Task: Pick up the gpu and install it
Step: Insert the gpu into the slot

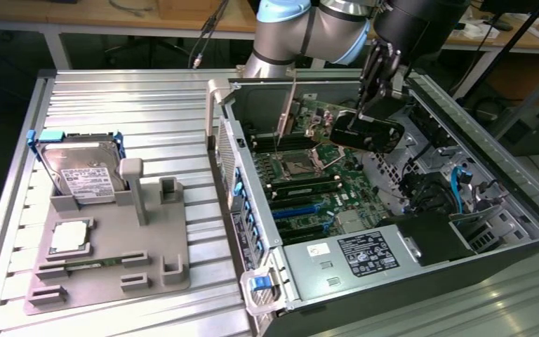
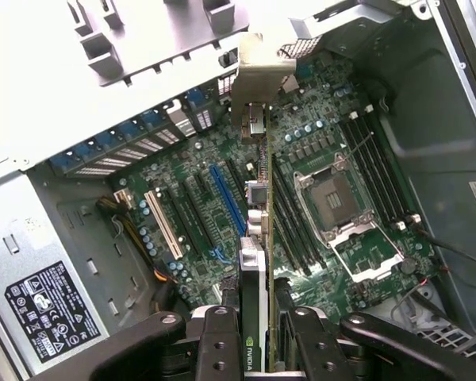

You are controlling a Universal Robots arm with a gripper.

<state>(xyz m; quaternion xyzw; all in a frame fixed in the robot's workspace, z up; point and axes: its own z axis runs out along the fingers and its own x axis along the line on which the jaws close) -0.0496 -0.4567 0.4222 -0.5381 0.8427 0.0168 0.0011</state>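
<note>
The gpu (image 1: 321, 116) hangs in the end effector (image 1: 375, 105) inside the computer case (image 1: 522, 210), above its motherboard (image 1: 316, 182)

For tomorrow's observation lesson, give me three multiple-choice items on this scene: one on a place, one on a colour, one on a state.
1. Where is the green card with a black cooler and silver bracket?
A. on the grey tray
B. above the motherboard in the open black computer case
C. on the floor

2. What colour is the long slot beside the white one on the motherboard?
A. blue
B. red
C. yellow

3. What is the hand doing?
A. hanging open
B. gripping the card
C. gripping the hard drive

Answers: 1 B, the card hangs inside the case; 2 A, the wrist view shows it blue; 3 B, fingers clamp the card's edge.
</note>
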